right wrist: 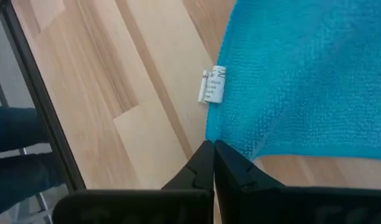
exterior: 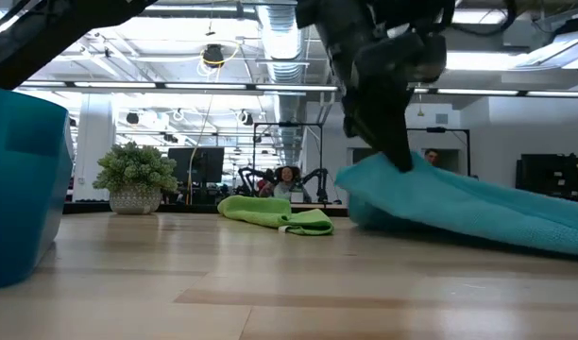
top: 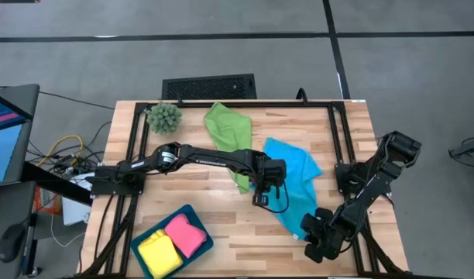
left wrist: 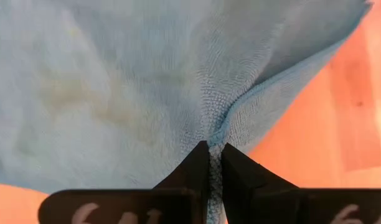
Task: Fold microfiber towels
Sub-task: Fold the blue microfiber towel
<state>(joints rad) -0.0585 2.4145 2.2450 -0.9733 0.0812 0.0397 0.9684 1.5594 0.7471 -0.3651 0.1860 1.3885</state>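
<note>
The bright blue towel [top: 293, 180] lies spread at the table's centre right, and both grippers are shut on it. My left gripper [top: 262, 194] is at its left side, seen close in the left wrist view [left wrist: 215, 146] and in the low view [exterior: 402, 159]. My right gripper [top: 313, 231] is at its near corner [right wrist: 213, 144]. The green towel [top: 228, 133] lies crumpled on the table at the far middle. A yellow towel [top: 156, 254] and a pink towel [top: 187, 232] lie folded in the teal tray [top: 200, 246]. My left gripper pinches the blue towel's left edge [left wrist: 210, 124] between its two fingers, the cloth gathered into a pucker there. The fingers come from above, slanting down. That edge is raised off the table [exterior: 365, 178], and the cloth slopes down from it toward the right. My right gripper pinches the blue towel's near corner [right wrist: 231, 138] between its two fingers, right beside the white label [right wrist: 213, 84]. The fingers slant down from above. One layer or several, I cannot tell.
A spiky green plant [top: 165, 116] stands at the far left. The teal tray sits at the near left edge. A black frame [top: 336, 116] runs along the table's far and side edges. Bare wood [top: 198, 186] lies between the tray and the towels.
</note>
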